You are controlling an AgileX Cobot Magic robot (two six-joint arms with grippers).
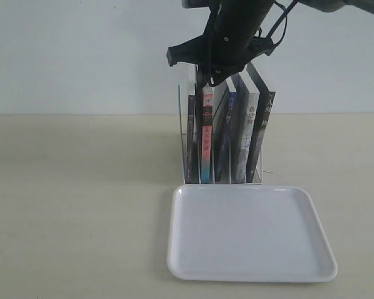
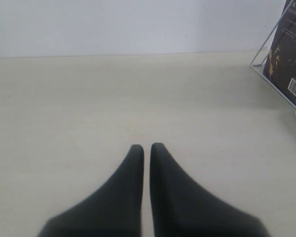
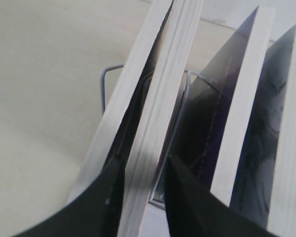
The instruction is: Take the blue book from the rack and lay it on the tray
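On the pale desk [image 1: 81, 187], behind the white tray [image 1: 249, 240], my right tool [image 3: 143, 159] straddles the red-spined book [image 1: 206, 134] upright in the rack [image 1: 180, 137], while my left tool [image 2: 147, 146] is pressed together.

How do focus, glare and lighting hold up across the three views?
Exterior view: even soft light, faint sheen on the tray, arm a dark silhouette. Left wrist view: jaws blurred close up, table clearer. Right wrist view: jaws and book page edges soft.
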